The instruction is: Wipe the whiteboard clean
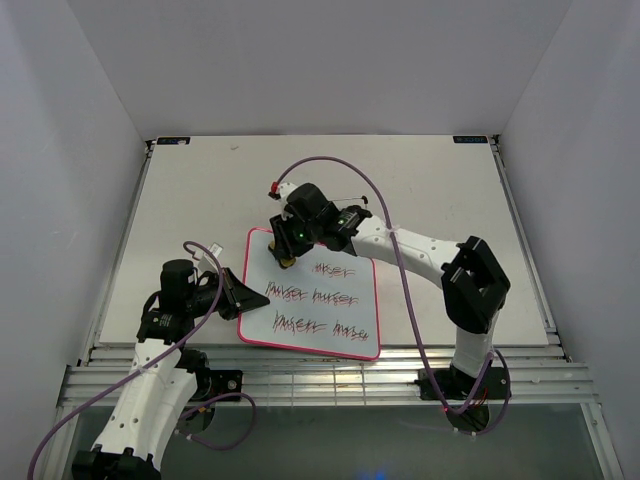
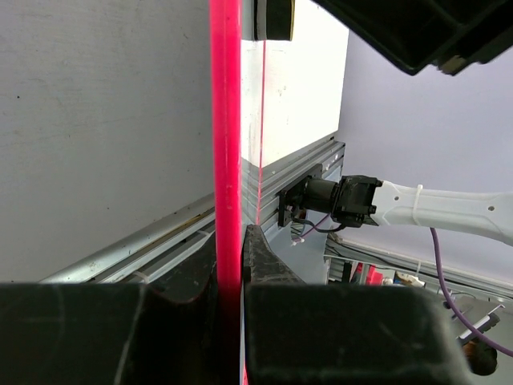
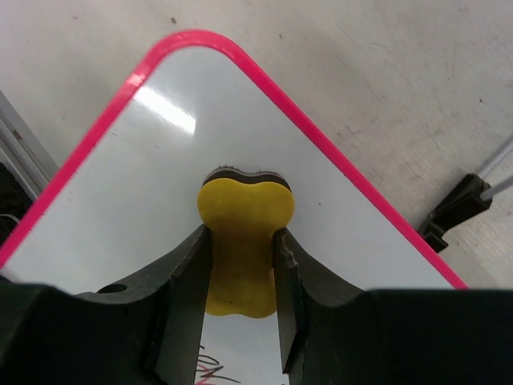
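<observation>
The whiteboard (image 1: pixel 312 296) is propped up off the table, white with a pink-red frame, with three rows of scribbles across it. My left gripper (image 1: pixel 238 295) is shut on its left edge; in the left wrist view the pink frame (image 2: pixel 226 120) runs between the fingers. My right gripper (image 1: pixel 290 248) is shut on the yellow eraser (image 3: pixel 243 241), whose dark felt side rests on the board (image 3: pixel 160 176) near its clean far left corner. A bit of scribble (image 3: pixel 210 370) shows just below the eraser.
A black clip foot (image 3: pixel 455 210) sticks out at the board's far edge. The right arm (image 1: pixel 420 255) reaches across the board from the right. White walls enclose the table (image 1: pixel 430 180); a metal rail (image 1: pixel 320 375) runs along its near edge.
</observation>
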`<state>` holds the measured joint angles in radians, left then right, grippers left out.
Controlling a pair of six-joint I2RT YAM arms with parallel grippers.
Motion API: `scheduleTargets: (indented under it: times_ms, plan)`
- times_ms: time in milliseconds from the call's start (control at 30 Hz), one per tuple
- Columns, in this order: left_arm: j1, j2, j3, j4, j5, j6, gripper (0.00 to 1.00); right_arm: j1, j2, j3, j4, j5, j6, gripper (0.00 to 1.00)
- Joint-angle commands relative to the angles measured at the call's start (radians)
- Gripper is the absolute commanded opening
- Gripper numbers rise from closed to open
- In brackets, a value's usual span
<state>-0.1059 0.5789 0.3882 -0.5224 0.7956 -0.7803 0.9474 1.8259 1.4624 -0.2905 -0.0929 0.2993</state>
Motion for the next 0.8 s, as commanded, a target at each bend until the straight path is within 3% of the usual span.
scheduleTargets:
  times_ms: [0,133,267,767]
  plan:
    - [-0.009,-0.005,0.029,0.016,-0.010,0.072,0.00,0.036,0.073,0.101,-0.047,-0.022,-0.006,0.25]
    - [-0.009,-0.005,0.029,0.016,-0.012,0.073,0.00,0.033,0.087,0.124,-0.053,0.010,0.006,0.24]
    - [-0.009,-0.011,0.031,0.015,-0.010,0.072,0.00,-0.007,0.058,0.038,-0.044,0.015,0.023,0.24]
    - [-0.009,-0.028,0.037,0.001,-0.049,0.062,0.00,-0.209,-0.174,-0.549,0.166,-0.030,0.100,0.23]
